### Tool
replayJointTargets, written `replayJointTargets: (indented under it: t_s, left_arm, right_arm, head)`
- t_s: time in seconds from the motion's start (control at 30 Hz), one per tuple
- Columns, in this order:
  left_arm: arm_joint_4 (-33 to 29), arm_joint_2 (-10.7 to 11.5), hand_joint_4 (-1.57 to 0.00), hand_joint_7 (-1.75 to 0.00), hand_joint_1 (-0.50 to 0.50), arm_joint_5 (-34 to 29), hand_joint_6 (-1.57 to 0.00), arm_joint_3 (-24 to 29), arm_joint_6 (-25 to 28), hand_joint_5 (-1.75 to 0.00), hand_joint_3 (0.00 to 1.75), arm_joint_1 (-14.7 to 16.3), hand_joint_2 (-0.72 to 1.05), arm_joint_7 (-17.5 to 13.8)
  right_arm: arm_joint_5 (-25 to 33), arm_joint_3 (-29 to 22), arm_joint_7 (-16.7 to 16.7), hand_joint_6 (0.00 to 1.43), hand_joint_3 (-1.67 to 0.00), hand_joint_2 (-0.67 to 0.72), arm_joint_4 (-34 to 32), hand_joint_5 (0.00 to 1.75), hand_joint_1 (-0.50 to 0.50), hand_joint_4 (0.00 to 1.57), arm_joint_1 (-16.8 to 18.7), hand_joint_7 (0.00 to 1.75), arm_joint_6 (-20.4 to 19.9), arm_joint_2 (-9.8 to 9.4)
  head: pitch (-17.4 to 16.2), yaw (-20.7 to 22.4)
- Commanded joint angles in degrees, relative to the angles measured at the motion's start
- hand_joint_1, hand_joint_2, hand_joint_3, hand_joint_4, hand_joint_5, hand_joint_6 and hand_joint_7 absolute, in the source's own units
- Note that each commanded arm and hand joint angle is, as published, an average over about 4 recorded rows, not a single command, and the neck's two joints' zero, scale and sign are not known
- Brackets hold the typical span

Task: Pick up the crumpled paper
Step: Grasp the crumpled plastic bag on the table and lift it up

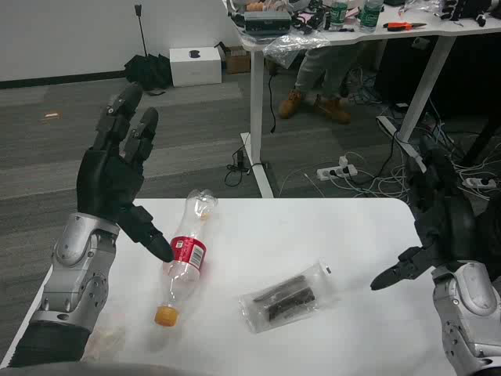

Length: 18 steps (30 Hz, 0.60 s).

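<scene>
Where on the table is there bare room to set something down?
Bare patches: the far strip of the white table between the plastic bottle and the right robot hand, and the near edge below the clear packet. The middle is crowded by bottle and packet, with the left robot hand beside the bottle.

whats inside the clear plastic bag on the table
The clear plastic bag holds a dark, blocky item lying lengthwise. The picture is too blurred to tell what it is.

Beyond my white table (313, 215): grey carpet floor (63, 149), white wall (78, 31), 2nd white desk (344, 39) w/ clutter, person's boots (317, 104) beneath, cables (352, 168), white box (196, 65), black bags (149, 72).
</scene>
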Motion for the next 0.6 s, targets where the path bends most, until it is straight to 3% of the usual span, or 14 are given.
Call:
replayJointTargets:
  t_s: [0.03, 0.07, 0.1, 0.6]
  left_arm:
    - [42.00, 3.65, 0.00, 0.00, -0.50, -6.43, 0.00, -26.06, -41.06, 0.00, 0.00, -26.08, -0.64, 27.19]
    - [42.00, 3.65, 0.00, 0.00, -0.50, -6.45, 0.00, -26.08, -41.06, 0.00, 0.00, -26.08, -0.64, 27.19]
    - [42.00, 3.65, 0.00, 0.00, -0.50, -6.47, 0.00, -26.10, -41.06, 0.00, 0.00, -26.08, -0.64, 27.19]
    - [42.00, 3.58, 0.00, 0.00, -0.50, -6.60, 0.00, -26.56, -41.06, 0.00, 0.00, -26.00, -0.66, 27.19]
  right_arm:
    - [-11.26, -3.39, -19.72, 0.00, 0.00, 0.72, -8.23, 0.00, -0.17, 0.00, -1.81, 0.00, -19.86, 6.72]
    - [-11.26, -3.39, -19.72, 0.00, 0.00, 0.72, -8.27, 0.00, -0.17, 0.00, -1.79, 0.00, -19.86, 6.72]
    - [-11.26, -3.39, -19.72, 0.00, 0.00, 0.72, -8.31, 0.00, -0.17, 0.00, -1.77, 0.00, -19.86, 6.72]
    - [-11.08, -3.39, -19.70, 0.00, 0.00, 0.72, -8.75, 0.00, -0.17, 0.00, -1.37, 0.00, -19.75, 6.57]
  head:
    - [-0.96, -26.35]
    - [-0.83, -23.73]
    - [-0.48, -15.87]
    - [-0.47, -16.08]
